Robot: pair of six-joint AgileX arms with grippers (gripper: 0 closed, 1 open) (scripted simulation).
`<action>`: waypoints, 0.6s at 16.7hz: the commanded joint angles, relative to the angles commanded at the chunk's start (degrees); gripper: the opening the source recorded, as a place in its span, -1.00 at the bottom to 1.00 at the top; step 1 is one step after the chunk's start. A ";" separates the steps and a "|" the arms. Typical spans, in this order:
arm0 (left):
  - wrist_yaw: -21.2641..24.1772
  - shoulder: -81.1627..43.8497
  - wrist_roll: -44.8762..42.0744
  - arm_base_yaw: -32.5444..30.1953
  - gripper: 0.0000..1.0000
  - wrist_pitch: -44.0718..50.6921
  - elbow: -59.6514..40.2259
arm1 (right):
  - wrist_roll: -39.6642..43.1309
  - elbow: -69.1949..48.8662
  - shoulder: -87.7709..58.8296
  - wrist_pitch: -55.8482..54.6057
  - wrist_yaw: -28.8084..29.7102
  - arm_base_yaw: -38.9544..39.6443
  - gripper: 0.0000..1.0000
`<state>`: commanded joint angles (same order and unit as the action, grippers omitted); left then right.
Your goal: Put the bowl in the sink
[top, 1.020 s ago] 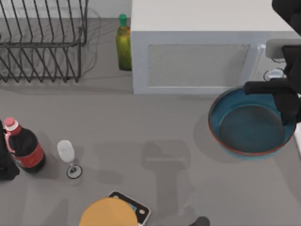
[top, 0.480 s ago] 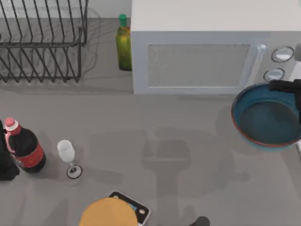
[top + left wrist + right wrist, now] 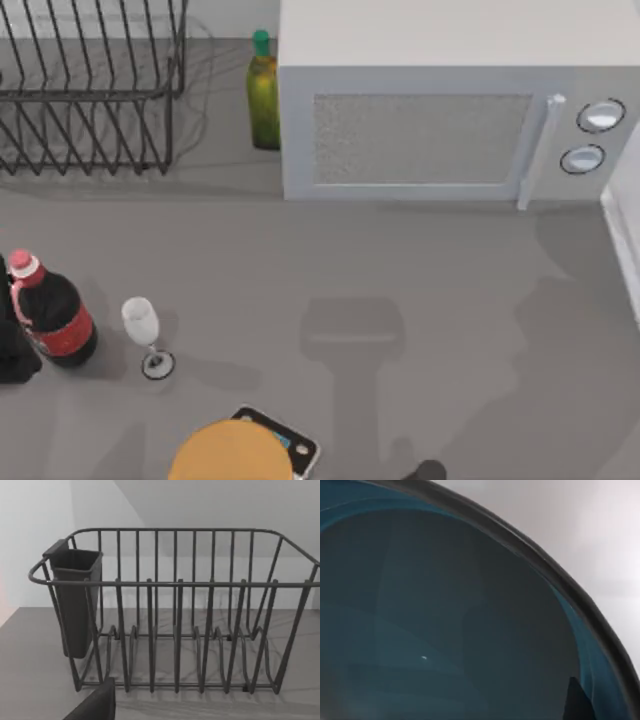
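Right now the bowl (image 3: 445, 620) is sitting directly beneath my right arm's wrist camera, its teal inside spreading up toward the dark rim at the right wrist view's upper right (whether that gripper is gripping it, I cannot tell).

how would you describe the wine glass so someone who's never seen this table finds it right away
Start at the wire dish rack at the table's far left corner in the top view, then come straight toward the near edge to the dark cola bottle with the red label. The wine glass stands just right of that bottle: small, clear and stemmed on a round foot, the only see-through thing there.
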<state>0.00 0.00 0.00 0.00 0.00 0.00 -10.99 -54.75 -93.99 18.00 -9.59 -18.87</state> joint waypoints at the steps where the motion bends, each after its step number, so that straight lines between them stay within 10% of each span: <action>1: 0.00 0.00 0.00 0.00 1.00 0.00 0.00 | 1.09 2.58 0.55 -7.97 -1.49 -2.95 -1.00; 10: 0.00 0.00 0.00 0.00 1.00 0.00 0.00 | 8.57 18.41 7.02 -60.86 -15.25 -12.89 -1.00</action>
<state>0.00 0.00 0.00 0.00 0.00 0.00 -2.42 -36.34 -86.97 -42.86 -24.84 -31.76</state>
